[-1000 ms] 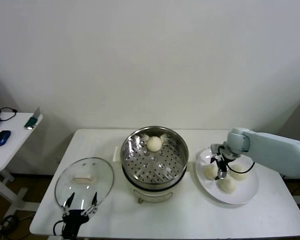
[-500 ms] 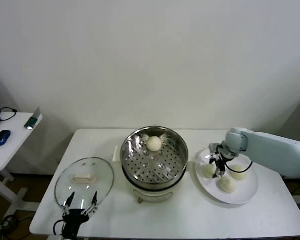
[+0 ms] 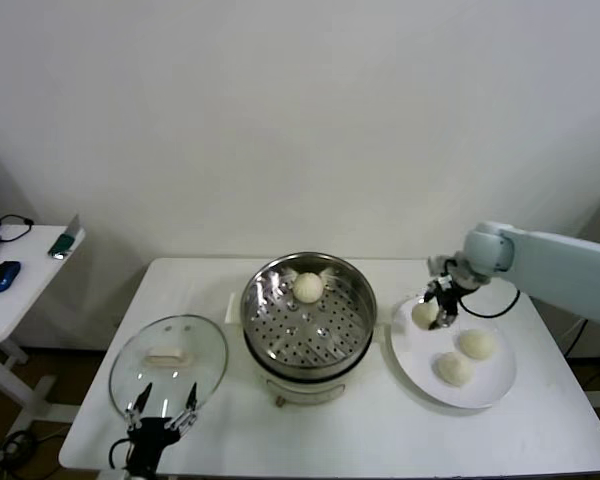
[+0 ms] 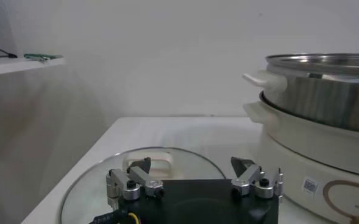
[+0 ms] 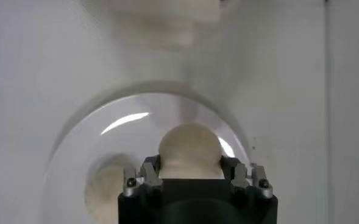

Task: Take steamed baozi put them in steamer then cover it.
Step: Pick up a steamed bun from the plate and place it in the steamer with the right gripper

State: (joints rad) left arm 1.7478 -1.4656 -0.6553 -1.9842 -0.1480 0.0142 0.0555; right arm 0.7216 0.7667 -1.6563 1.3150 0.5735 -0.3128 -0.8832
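Note:
My right gripper (image 3: 432,312) is shut on a cream baozi (image 3: 424,314) and holds it above the left part of the white plate (image 3: 485,391); the wrist view shows the bun (image 5: 189,150) between the fingers. Two more baozi (image 3: 476,344) (image 3: 454,369) lie on the plate. One baozi (image 3: 308,287) sits at the back of the shiny steel steamer (image 3: 356,305), on its white pot base. My left gripper (image 3: 162,405) is open and idle over the near edge of the glass lid (image 3: 170,360), also in the left wrist view (image 4: 190,171).
The steamer (image 4: 325,91) stands at the table's middle, between lid and plate. A side desk (image 3: 5,300) with a blue mouse (image 3: 2,275) is at the far left. The wall runs behind the table.
My right gripper has closed on one baozi and lifted it off the plate, moving up and slightly back. The left arm has not moved.

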